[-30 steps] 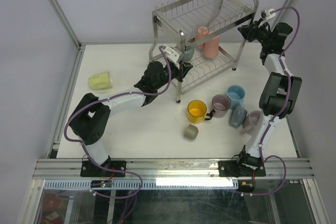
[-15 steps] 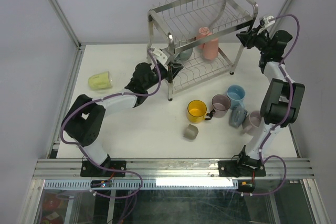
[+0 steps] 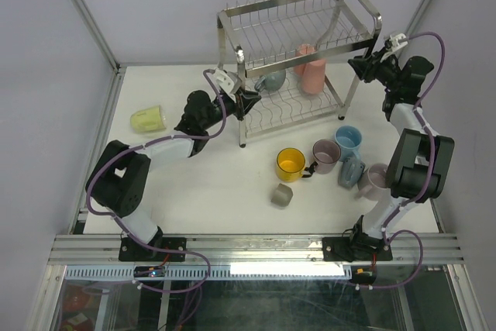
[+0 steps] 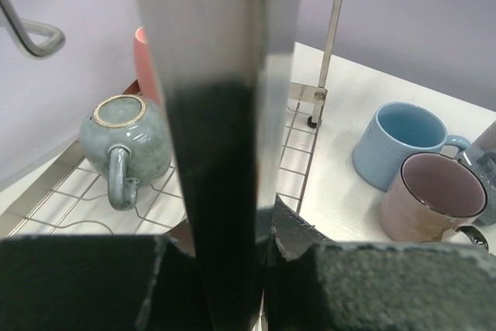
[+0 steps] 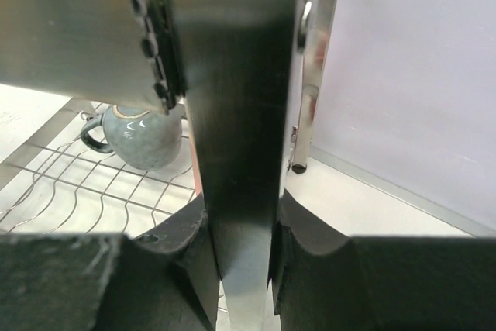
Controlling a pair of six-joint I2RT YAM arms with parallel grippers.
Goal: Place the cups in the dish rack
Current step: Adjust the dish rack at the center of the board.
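Left gripper (image 3: 243, 100) and right gripper (image 3: 359, 65) each clamp a dish rack (image 3: 294, 17) post; its lower tier holds a grey-blue mug (image 3: 271, 81) and pink mugs (image 3: 312, 73), with a yellow mug (image 3: 291, 163) loose nearer.

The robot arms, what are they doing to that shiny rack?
Both arms are gripping the dish rack by its posts: the left gripper on a front post, the right gripper on a right-end post. A grey-blue mug and a pink mug sit on its lower shelf. Other mugs, like the yellow mug, wait on the table.
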